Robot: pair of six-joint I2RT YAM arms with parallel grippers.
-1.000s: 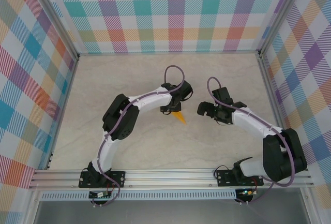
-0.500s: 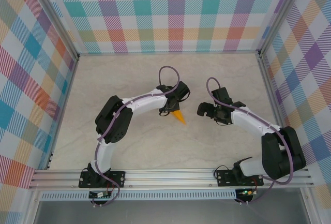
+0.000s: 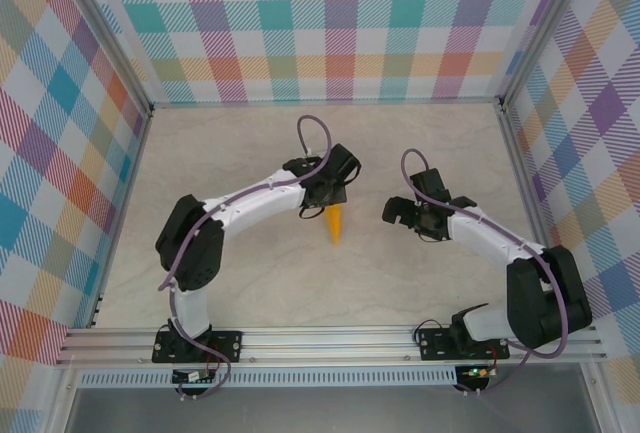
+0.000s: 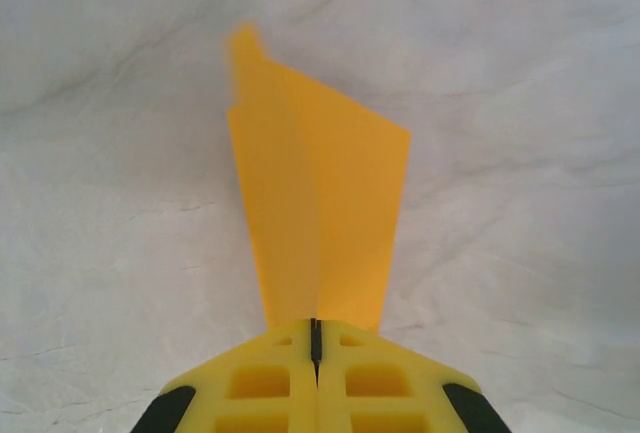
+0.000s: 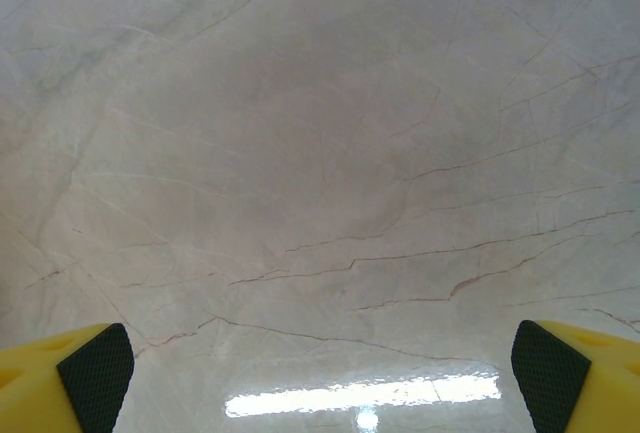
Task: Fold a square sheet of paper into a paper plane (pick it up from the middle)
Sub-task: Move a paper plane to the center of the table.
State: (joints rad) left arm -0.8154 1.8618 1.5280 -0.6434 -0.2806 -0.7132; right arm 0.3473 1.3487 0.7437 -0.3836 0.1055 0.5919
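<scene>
1. Broadly, the table (image 3: pixel 420 143) is showing a pale, glossy, marble-like top with thin brown veins. Pastel checked walls (image 3: pixel 340 23) are standing round three sides.
2. The left arm (image 3: pixel 250 205), white with black joints and a purple cable, is curving out toward the table's middle. The right arm (image 3: pixel 490 237), built alike, is reaching in from the other side.
3. The plane (image 4: pixel 315 213) is sitting near the table's middle, jutting from the left gripper toward the near edge and well apart from the right gripper. It is looking like a slim orange-yellow dart of thin matte paper, with a lengthwise centre crease and a slanted far edge rising to a small peak. Whether it is touching the top I cannot tell.
4. The left gripper (image 4: pixel 315 338) is pinching the plane's middle, its blocky yellow fingers pressing together with only a dark slit between them.
5. The right gripper (image 5: pixel 320 368) is gaping wide over bare table, its yellow fingers carrying black cross-hatched pads (image 5: pixel 95 363).
</scene>
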